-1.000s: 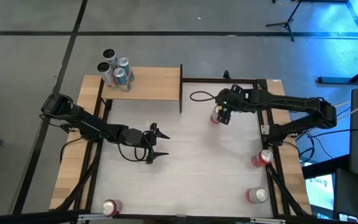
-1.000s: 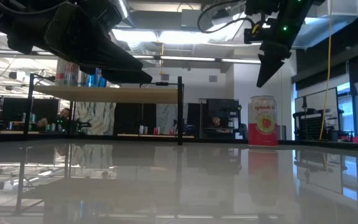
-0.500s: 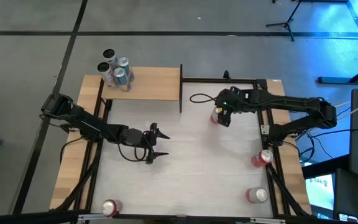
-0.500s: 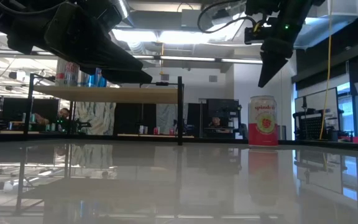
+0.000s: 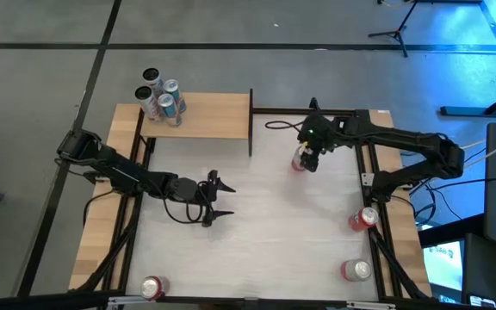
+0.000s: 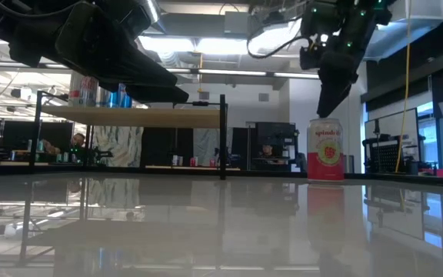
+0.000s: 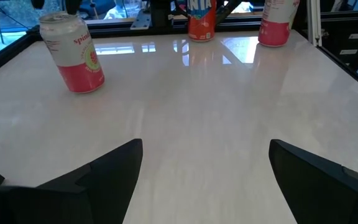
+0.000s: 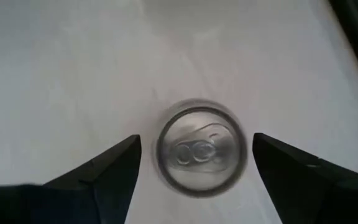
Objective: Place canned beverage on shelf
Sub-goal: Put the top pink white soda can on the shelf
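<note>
Your right claw (image 8: 194, 180) hangs spread wide, empty, directly above the upright red-and-white beverage can (image 8: 201, 149) on the white counter (image 5: 257, 224). The tan wooden shelf (image 5: 209, 114) awaits it; grasping remains ahead.

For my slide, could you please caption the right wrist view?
Right end effector open, poised directly above an upright pink can on the white table.

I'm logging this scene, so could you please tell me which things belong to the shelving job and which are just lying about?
In the job:
- red can under the open right gripper
- shelf
- cans already on the shelf

Lying about:
- three other red cans
- left gripper, open, idle mid-table
</note>
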Motion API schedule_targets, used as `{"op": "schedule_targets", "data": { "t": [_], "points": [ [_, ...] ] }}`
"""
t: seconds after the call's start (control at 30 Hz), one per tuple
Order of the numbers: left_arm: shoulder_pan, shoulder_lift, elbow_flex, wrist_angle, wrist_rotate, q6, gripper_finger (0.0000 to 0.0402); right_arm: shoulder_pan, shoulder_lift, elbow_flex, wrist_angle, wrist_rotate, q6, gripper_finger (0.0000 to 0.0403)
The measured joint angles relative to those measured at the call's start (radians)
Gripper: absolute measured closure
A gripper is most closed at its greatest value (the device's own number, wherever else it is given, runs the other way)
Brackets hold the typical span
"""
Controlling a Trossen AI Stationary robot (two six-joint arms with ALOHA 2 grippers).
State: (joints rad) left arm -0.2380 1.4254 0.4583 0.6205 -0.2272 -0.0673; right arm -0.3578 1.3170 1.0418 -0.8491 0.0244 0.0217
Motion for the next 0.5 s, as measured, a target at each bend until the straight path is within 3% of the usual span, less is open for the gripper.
{"op": "schedule_targets", "data": {
  "t": [0.5],
  "points": [
    [0.000,0.000,0.001,0.004,0.005,0.000,0.0061,-0.003,0.042,-0.060,0.052,0.011,-0.027,0.0097]
  ]
}}
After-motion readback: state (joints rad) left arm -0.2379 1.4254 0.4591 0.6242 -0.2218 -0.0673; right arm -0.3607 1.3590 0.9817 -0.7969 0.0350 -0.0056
